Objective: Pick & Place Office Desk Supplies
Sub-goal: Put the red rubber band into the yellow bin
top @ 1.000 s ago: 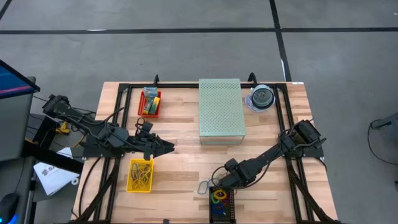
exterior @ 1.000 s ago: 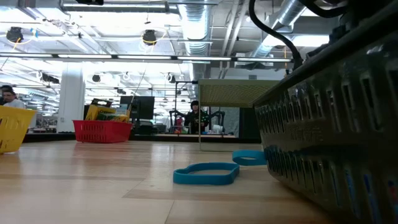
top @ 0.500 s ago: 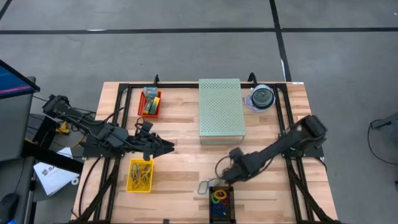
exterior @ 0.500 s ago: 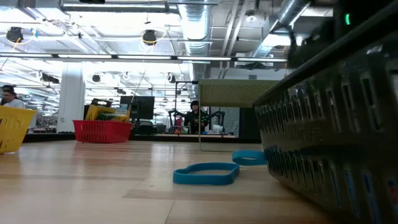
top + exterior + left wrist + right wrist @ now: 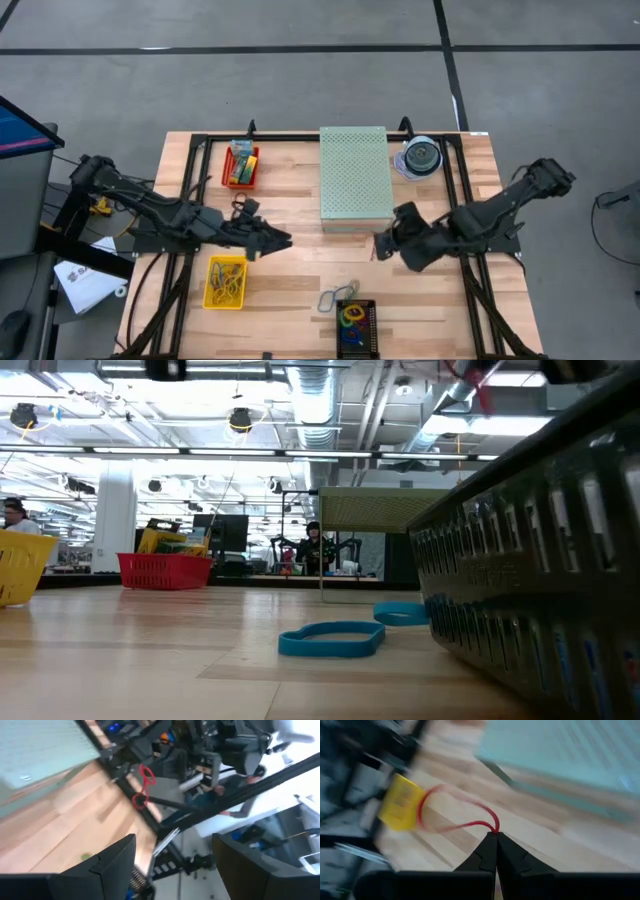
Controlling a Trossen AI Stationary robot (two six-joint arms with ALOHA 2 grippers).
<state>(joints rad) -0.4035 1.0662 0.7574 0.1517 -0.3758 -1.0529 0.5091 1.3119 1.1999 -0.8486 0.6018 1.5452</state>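
Note:
My right gripper [image 5: 381, 246] hovers over the table's middle, just near of the pale green perforated box [image 5: 355, 178], shut on a red rubber band [image 5: 451, 812]. The left wrist view shows that band [image 5: 144, 779] dangling in the air. A black basket [image 5: 356, 326] at the near edge holds more coloured bands [image 5: 351, 316]. Two blue-grey bands [image 5: 331, 298] lie flat on the wood beside it, and the low view shows them [image 5: 332, 640] too. My left gripper [image 5: 287, 240] is open and empty, left of centre above the table. My right gripper pinches the red rubber band at one point of its loop [image 5: 492, 827], between the very tips of its two shut fingers. The band is lifted clear of the table. The rest of the loop hangs free and slack beyond the fingertips.
A yellow basket [image 5: 226, 282] with bands sits near left. A red basket [image 5: 240, 165] with crayon boxes stands far left. A clear disc case [image 5: 421, 157] is at the far right, beside the perforated box. Bare wood lies between the two grippers.
My right gripper has risen out of the black basket and swung toward the far edge, carrying the red band up with it. My left gripper has edged a little toward the table's right.

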